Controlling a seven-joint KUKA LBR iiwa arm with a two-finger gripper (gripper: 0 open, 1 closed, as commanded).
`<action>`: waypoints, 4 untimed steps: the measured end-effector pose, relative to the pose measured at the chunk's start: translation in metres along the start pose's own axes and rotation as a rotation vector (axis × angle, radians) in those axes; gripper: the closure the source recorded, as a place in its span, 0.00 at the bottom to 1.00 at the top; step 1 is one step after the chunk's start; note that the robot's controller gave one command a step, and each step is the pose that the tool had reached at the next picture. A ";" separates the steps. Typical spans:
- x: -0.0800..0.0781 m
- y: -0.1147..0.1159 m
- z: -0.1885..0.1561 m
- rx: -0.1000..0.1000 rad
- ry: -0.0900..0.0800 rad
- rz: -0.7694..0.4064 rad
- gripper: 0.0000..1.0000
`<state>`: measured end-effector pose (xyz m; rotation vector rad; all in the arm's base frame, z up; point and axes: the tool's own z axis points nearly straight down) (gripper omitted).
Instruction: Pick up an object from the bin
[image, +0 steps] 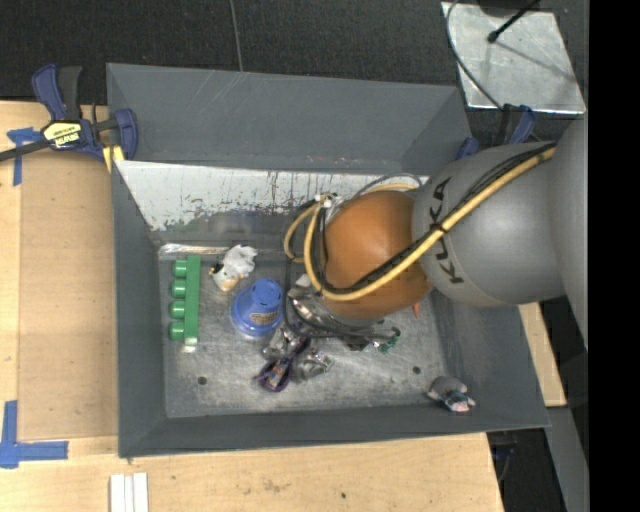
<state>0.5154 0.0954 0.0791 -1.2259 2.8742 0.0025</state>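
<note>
The gripper (303, 335) hangs low under the orange cover (365, 250), mid-floor of the bin (140, 400), over a dark purple thing (277, 373) (perhaps touching it; the tangle there is hard to read). Whether the claw is wide or narrow I cannot tell. A blue cup (258, 305) stands just beside it, and a green block (185, 300) lies further left.

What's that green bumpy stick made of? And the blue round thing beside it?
The green bumpy stick looks like hard plastic: it is one even bright colour, with moulded round studs in a row and a slight sheen. The blue round thing is probably plastic too, smooth and evenly blue with a paler patch on top, but I can't be sure.
</note>
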 end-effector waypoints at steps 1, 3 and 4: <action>0.001 0.000 -0.007 -0.003 0.010 0.001 1.00; 0.002 0.000 -0.021 -0.005 0.014 0.003 1.00; 0.001 -0.001 -0.028 -0.004 0.012 0.004 1.00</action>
